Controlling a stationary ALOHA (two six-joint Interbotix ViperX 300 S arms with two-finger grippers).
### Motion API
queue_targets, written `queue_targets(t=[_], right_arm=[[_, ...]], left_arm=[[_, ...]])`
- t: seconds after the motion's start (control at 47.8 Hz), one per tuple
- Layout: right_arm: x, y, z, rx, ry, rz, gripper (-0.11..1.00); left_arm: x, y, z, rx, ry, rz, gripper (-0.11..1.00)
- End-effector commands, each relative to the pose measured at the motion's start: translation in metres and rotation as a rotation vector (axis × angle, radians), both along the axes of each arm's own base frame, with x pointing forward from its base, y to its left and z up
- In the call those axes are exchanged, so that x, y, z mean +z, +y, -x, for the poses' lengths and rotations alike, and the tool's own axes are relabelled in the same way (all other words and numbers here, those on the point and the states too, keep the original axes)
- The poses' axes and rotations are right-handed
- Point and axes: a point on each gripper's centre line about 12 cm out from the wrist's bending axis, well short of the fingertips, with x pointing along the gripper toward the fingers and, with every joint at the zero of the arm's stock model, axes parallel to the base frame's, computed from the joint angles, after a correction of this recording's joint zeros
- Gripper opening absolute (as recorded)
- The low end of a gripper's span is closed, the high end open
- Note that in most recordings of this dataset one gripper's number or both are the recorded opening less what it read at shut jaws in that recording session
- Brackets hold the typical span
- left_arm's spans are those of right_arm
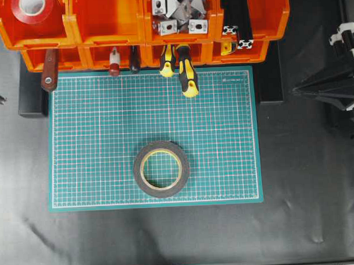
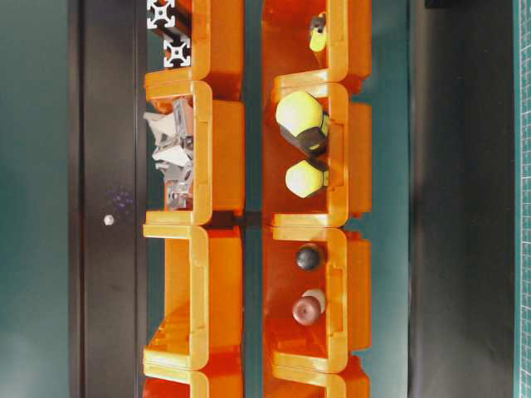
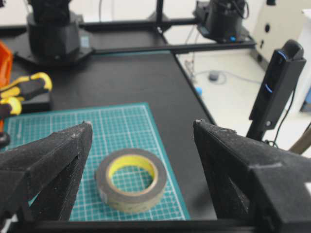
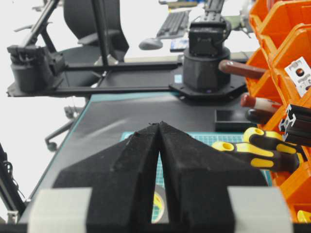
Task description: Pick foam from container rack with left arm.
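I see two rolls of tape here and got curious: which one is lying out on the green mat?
The grey-black foam tape roll with the cream liner lies flat on the green cutting mat. The red tape roll sits in the orange rack's upper bin.

Foam [image 1: 161, 168] lies on mat [image 1: 96, 141] before rack [image 1: 98, 30].

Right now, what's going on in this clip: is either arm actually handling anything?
Neither arm holds anything. The dark grey foam tape roll with its cream-yellow liner lies flat on the green gridded cutting mat, already out of the bright orange bin rack. The left gripper is open, its black fingers apart with the roll in view between them but untouched. The right gripper is shut and parked off to the side. A red tape roll sits in an upper bin.
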Motion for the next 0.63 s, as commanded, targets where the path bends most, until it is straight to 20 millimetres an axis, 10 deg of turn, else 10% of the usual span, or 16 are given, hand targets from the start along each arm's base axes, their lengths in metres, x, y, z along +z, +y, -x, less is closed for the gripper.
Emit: queue_targets(t=[0.0,0.607], right_arm=[[0.0042,0.0004,-0.0013,0.001,-0.007,-0.004,-0.01],[-0.0030,0.0015,-0.0008,0.008,0.018,0.001,-0.01]], left_arm=[[0.0041,0.0001,-0.0008,0.002,-0.014,0.002,0.80],[0.0087,0.0023,0.0084,0.001,-0.052,0.013,0.80]])
